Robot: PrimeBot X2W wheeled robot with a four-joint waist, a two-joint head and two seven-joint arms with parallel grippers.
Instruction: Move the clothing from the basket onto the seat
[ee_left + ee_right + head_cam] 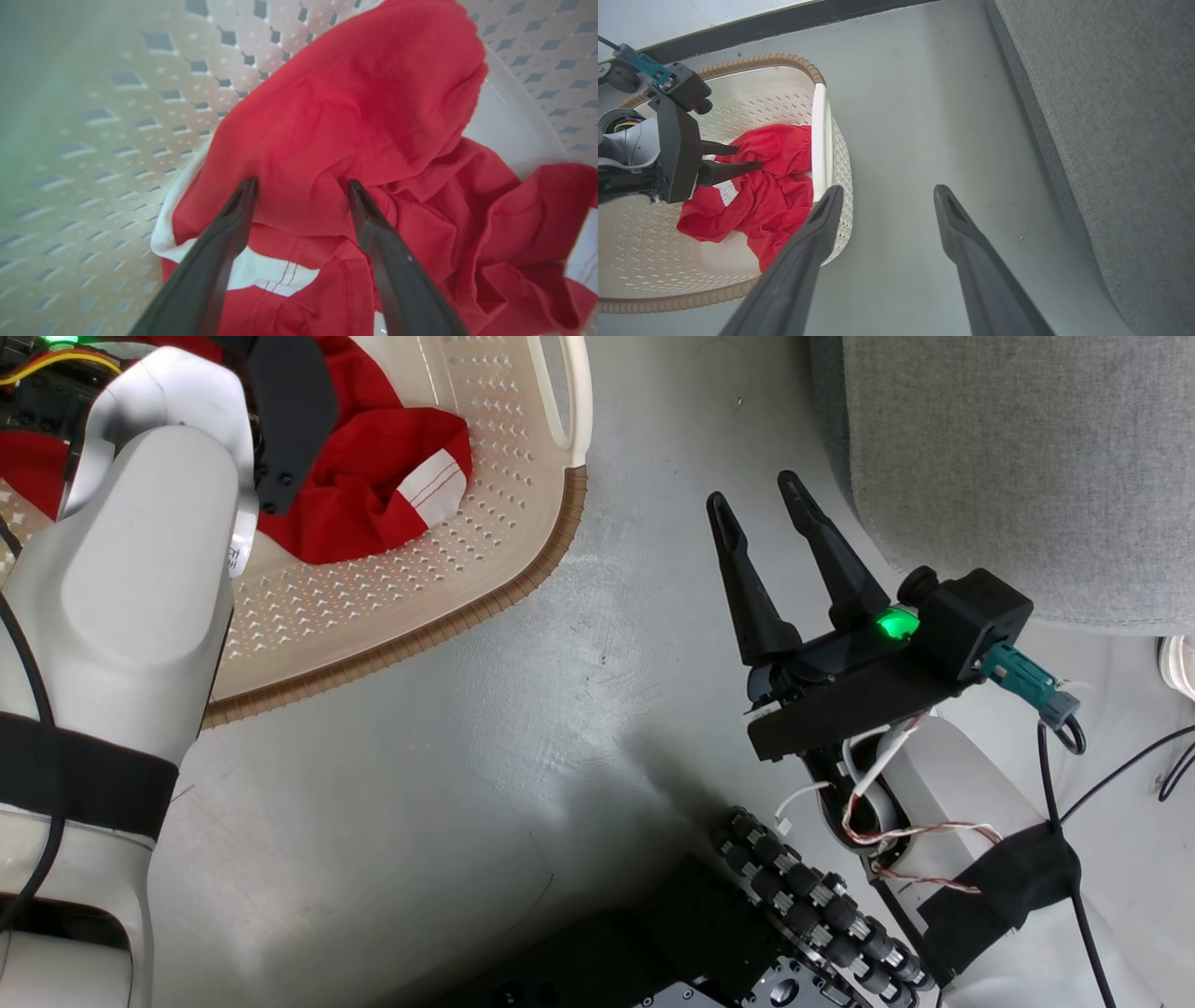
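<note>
- Grey, faintly glossy floor (523,728), scuffed and dotted with small dark specks.
- Dark skirting strip (784,21) along the floor's far edge.
- Pale wall (668,18) above the strip.
- White object (1178,665), cut off by the picture's edge; unidentifiable.

1. Head view: set high, facing steeply down at the floor (523,728). The basket (420,607) is at upper left, the seat (1008,467) at upper right, and the right gripper (752,488) between them. Middling range.
2. Left wrist view: inside the basket, facing along the left gripper (302,182) into the clothing (355,102). Very near; the basket wall is blurred at left.
3. Right wrist view: above the floor, facing down along the right gripper. Basket at left, seat at right. Farther off.
4. Shared: basket and clothing in all three views; floor and seat in the head and right wrist views.
</note>
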